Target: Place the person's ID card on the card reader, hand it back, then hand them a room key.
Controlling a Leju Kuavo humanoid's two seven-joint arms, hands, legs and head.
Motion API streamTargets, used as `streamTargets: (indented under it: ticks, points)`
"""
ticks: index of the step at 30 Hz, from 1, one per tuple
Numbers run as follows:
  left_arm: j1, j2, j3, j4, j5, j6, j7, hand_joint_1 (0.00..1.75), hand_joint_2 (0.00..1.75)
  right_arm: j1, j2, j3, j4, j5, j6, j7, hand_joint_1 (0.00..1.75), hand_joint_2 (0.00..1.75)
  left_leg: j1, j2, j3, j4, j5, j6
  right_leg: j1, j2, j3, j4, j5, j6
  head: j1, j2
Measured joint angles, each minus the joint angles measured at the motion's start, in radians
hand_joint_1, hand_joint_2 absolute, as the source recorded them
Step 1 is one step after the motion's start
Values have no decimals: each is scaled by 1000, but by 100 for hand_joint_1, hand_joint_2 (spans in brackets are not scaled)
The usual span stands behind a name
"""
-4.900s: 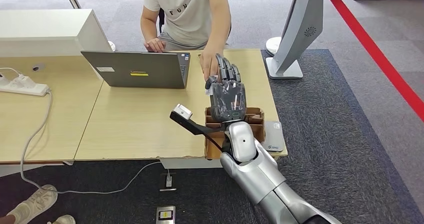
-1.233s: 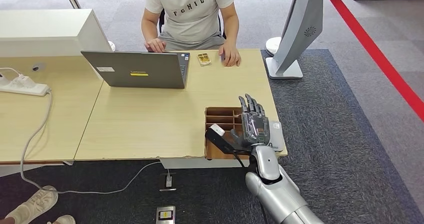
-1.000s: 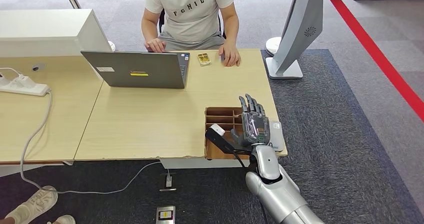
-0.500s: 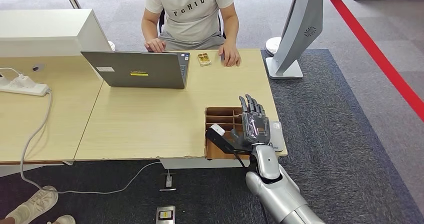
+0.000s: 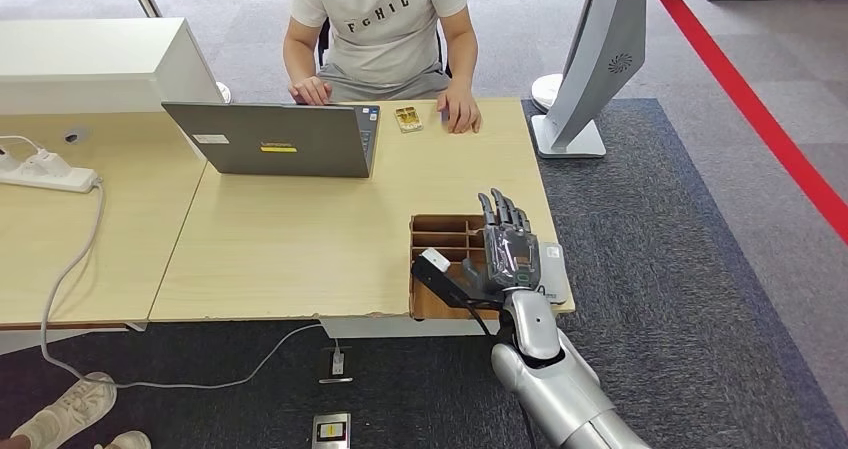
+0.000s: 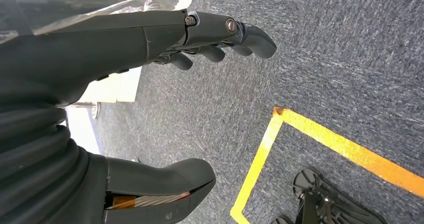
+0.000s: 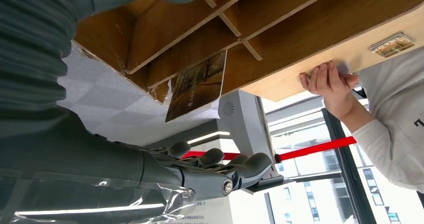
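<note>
My right hand (image 5: pixel 508 254) hovers empty, fingers apart, over the brown compartmented cardboard tray (image 5: pixel 437 231).

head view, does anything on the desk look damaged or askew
The brown cardboard organizer at the desk's near right corner looks worn: its front wall is ragged and torn along the desk edge. The right robot hand hovers open over it. The card by the person's hand and the laptop look orderly.

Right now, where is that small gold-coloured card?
In the head view, the card lies flat at the table's far edge, between the laptop and the person's hand.
</note>
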Motion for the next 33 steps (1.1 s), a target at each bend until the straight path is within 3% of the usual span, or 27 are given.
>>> streamTargets:
  ticks: [4, 8, 13, 17, 26, 28, 30, 31, 32, 33]
  points:
    - [0, 0, 0, 0, 0, 0, 0, 0, 175, 0, 0, 0, 2, 0, 0, 0, 16, 175, 0, 0, 0, 0, 0, 0, 0, 0, 0, 0, 0, 0, 0, 0]
    - [0, 0, 0, 0, 0, -1, 0, 0, 175, 0, -2, -1, 5, 8, 1, 14, 175, 175, 0, 0, 0, 0, 0, 0, 0, 0, 0, 0, 0, 0, 0, 0]
    - [3, 6, 0, 0, -3, -21, 0, 0, 175, 4, -45, -26, 11, 73, 6, 161, 175, 175, 0, 0, 0, 0, 0, 0, 0, -1, 0, 0, 0, 0, 0, 0]
    - [2, 12, 0, 0, -4, -25, 0, 0, 175, 8, -77, -43, 20, 74, 6, 163, 175, 175, -1, 1, 0, 0, 0, 0, -1, 1, 0, 0, 1, 0, 0, 0]
    - [1, 13, 0, 0, -5, -24, 0, 0, 175, 9, -92, -53, 30, 82, 10, 161, 175, 175, 0, 1, 0, 0, 0, 0, 0, 1, 0, 0, 0, 0, 0, 0]
    - [1, 13, 0, 0, -5, -24, 0, 0, 175, 10, -93, -53, 33, 83, 10, 155, 140, 175, 0, 1, 0, 0, 0, 0, 0, 1, 0, 0, 0, 0, 0, 0]
    - [1, 13, 0, 0, -4, -24, 0, 0, 175, 10, -92, -54, 33, 87, 10, 147, 59, 175, 0, 1, 0, 0, 0, 0, 0, 1, 0, 0, 0, 0, 0, 0]
    - [1, 13, 0, 0, -4, -24, -1, 0, 175, 10, -92, -54, 33, 90, 9, 144, 29, 175, 0, 1, 0, 0, 0, 0, 0, 1, 0, 0, 0, 0, 0, 0]
    - [1, 13, 0, 0, -4, -24, -2, 0, 175, 10, -91, -54, 33, 93, 8, 143, 7, 175, 0, 1, 0, 0, 0, 0, 0, 1, 0, 0, 0, 0, 0, 0]
    - [1, 13, 0, 0, -3, -24, -3, 0, 175, 10, -91, -54, 33, 96, 6, 143, 0, 175, 0, 1, 0, 0, 0, 0, 0, 1, 0, 0, 0, 0, 0, 0]
